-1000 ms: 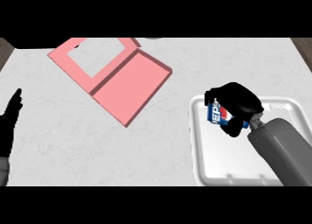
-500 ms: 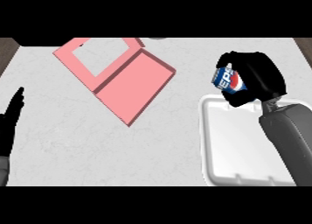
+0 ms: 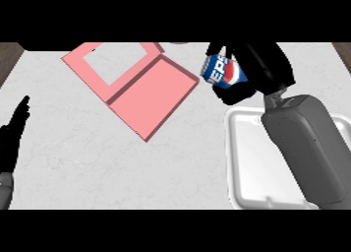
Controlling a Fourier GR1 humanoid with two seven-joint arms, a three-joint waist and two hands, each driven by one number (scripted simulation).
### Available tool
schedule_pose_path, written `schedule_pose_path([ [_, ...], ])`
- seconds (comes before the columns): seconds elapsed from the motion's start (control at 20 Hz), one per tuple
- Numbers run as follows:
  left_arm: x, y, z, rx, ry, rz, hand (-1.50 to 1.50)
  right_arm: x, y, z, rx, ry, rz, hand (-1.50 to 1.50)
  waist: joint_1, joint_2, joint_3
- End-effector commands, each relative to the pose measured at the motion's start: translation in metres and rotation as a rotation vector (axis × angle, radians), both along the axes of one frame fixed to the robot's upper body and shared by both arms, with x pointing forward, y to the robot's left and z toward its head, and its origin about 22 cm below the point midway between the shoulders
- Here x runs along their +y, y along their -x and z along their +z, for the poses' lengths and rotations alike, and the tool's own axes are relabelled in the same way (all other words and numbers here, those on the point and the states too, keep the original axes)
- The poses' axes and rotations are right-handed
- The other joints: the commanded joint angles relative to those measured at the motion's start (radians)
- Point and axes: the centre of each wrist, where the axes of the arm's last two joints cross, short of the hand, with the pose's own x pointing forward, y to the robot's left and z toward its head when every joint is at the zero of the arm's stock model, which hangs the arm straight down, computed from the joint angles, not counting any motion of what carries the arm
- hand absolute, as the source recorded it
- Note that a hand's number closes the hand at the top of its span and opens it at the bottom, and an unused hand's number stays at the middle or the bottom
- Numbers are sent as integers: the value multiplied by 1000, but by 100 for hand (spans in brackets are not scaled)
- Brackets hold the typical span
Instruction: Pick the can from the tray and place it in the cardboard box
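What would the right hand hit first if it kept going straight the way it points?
Probably nothing in view. The right hand, curled round the can, points toward the far edge of the counter, passing just right of the pink box. Its height is unclear.

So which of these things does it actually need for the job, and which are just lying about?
In the job: can, right hand holding it, white tray, pink box.
Idle: left hand, resting open at the left edge.
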Motion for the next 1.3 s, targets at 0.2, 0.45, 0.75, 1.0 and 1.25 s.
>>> schedule_pose_path([
  [0.2,-8,5,5,-2,7,-13,0,85,-15,31,74,-156,23,150,11,1,0],
  [0.45,-13,-7,7,-19,-7,-19,0,105,-47,28,162,-218,-4,150,28,7,0],
  [0.75,-18,-19,14,-17,-12,-66,0,122,-68,20,222,-246,-19,150,53,14,0],
  [1.0,-28,-21,4,-38,0,-90,0,128,-76,8,224,-231,-91,150,96,25,-2],
  [1.25,-38,-29,12,-43,-22,-129,0,122,-83,-6,224,-194,-197,150,117,35,-2],
])
